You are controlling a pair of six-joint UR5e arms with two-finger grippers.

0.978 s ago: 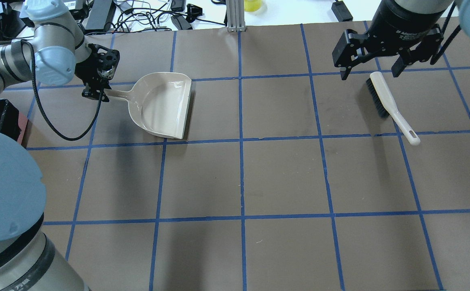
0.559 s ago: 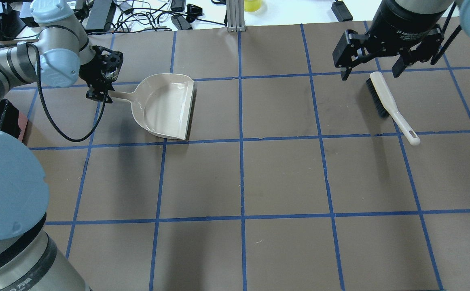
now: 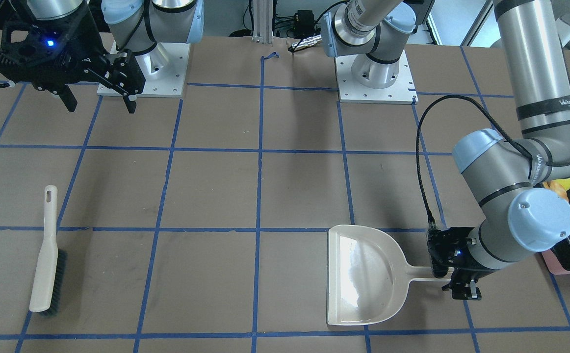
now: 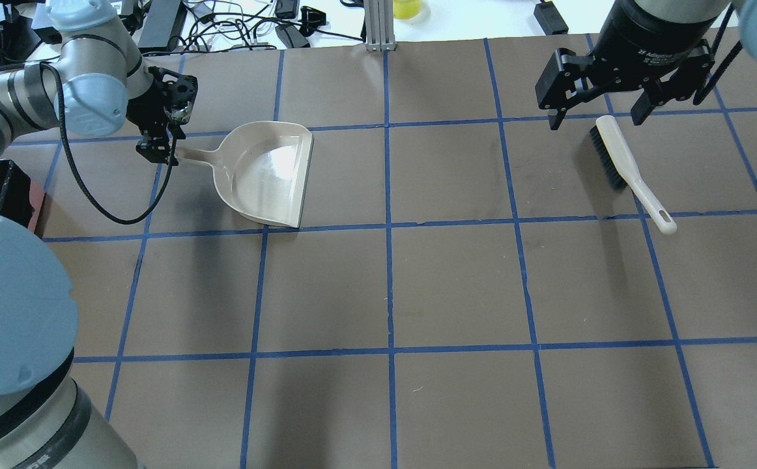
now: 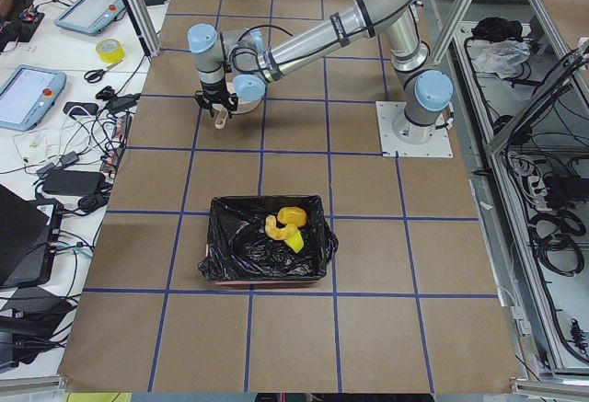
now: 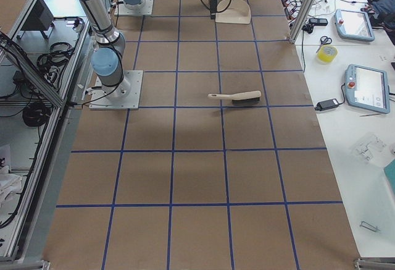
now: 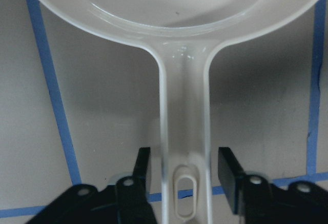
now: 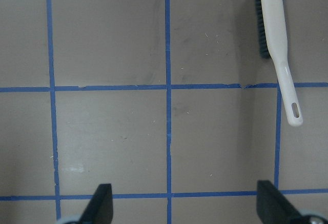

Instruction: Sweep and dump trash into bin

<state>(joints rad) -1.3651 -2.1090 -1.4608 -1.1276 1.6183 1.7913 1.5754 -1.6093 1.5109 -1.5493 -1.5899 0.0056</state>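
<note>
Trash [image 5: 283,227] is seen lying inside the bin [image 5: 217,253], at the lower centre of the left-side view, where yellow and orange pieces rest together on the crinkled black liner [image 5: 241,241]. These pieces are judged light and perhaps partly soft, likely to squash or slip under a pinch, so they would be better carried in a pan than gripped singly. The liner is thought flimsy and slippery, and the bin would best be taken by its stiffer pink side. The dustpan [image 4: 268,172], empty on the desk [image 4: 457,286] at the upper left of the overhead view, looks rigid, glossy and light; its narrow handle [image 7: 184,106] is judged the natural hold. The left end effector [image 7: 184,157] is spread, its fingers [image 7: 143,162] straddling that handle with a gap on each side. The right end effector [image 3: 101,106] is held wide apart above the desk, near the brush [image 4: 619,159], gripping nothing.
</note>
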